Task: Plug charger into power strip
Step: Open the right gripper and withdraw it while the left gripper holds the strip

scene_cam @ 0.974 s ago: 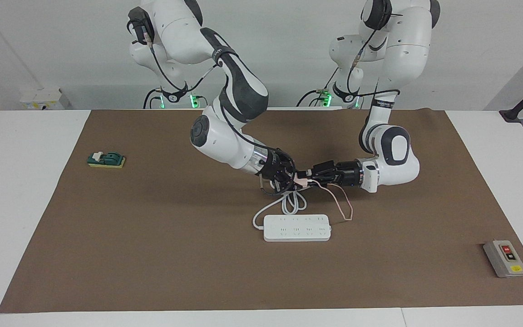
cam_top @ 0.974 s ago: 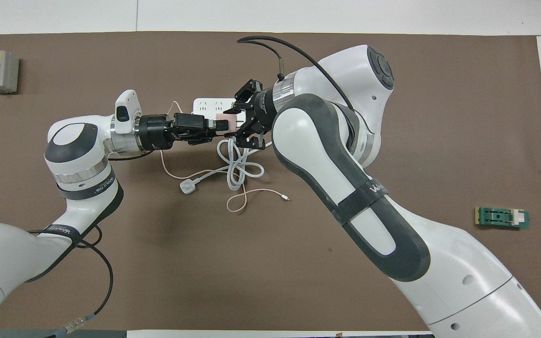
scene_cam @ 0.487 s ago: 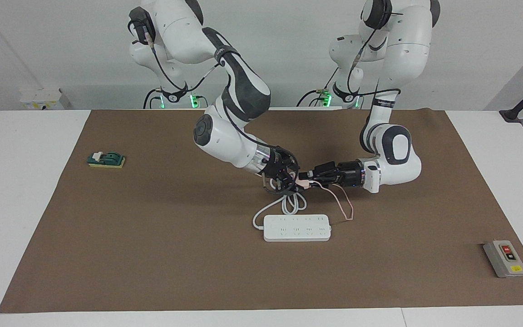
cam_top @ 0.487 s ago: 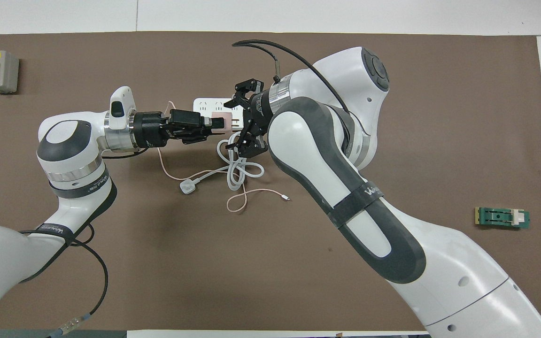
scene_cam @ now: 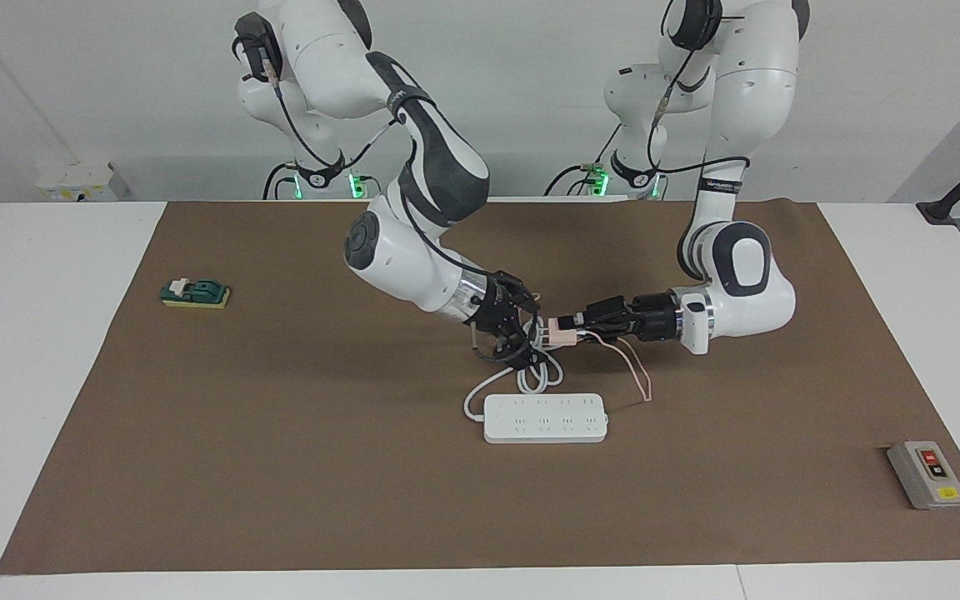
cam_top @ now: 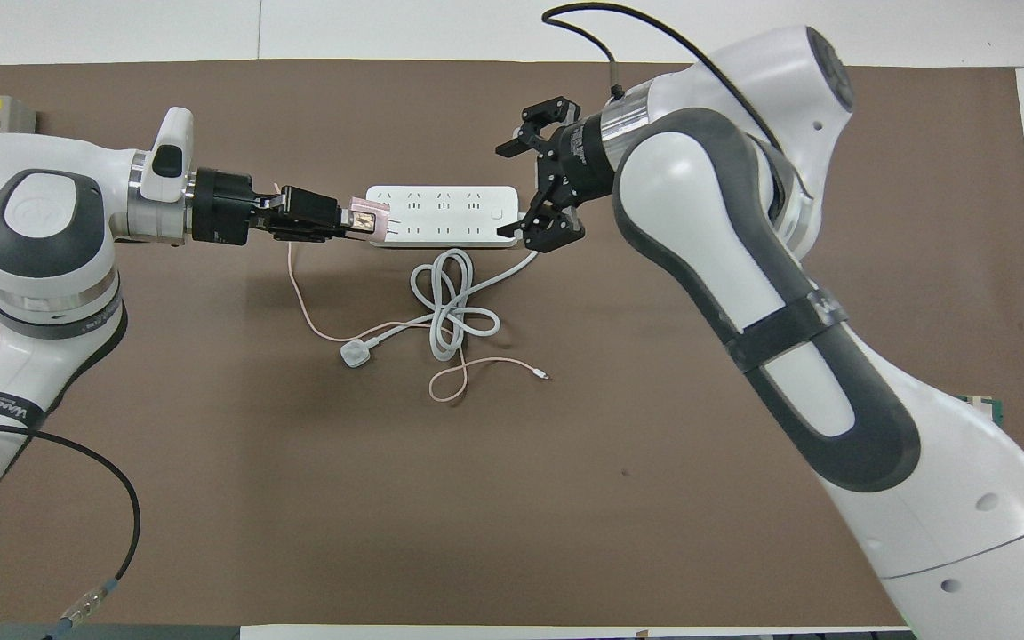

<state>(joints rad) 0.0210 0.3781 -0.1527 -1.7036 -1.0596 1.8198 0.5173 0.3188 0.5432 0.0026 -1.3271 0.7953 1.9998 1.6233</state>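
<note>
- Charger (scene_cam: 562, 335): small pale pink cube, held up in the air by the left end effector (scene_cam: 570, 325), over the power strip's end toward the left arm.
- Left end effector: fingers clamped on the charger's body, arm lying near level and coming from the left arm's end of the table.
- Right end effector (scene_cam: 522, 329): fingers spread wide, holding nothing, some way off the charger's prong end. From overhead it (cam_top: 540, 191) hangs over the strip's end toward the right arm.
- Thin pink cable (scene_cam: 634, 367): hangs slack from the charger in a loop down to the table, and its free tip (cam_top: 544, 377) lies nearer the robots.
- Handling guess: charger looks light and rigid, with a smooth plastic shell, so it could slip or twist in a two-finger pinch.
- Best hold: the flat side faces of the cube, away from the prongs, leaving the prong face free.
- Prongs: too small to read their direction in the facing view. Overhead they seem to point toward the strip's far end.
- Cable looks soft and light, should add little drag but may snag on the white cord.
- Power strip: flat, long, stiff plastic. Likely light enough to slide under plug-in force, so bracing it may be needed.
- White cord: thick and springy-looking, piled against the strip's robot-side edge.
</note>
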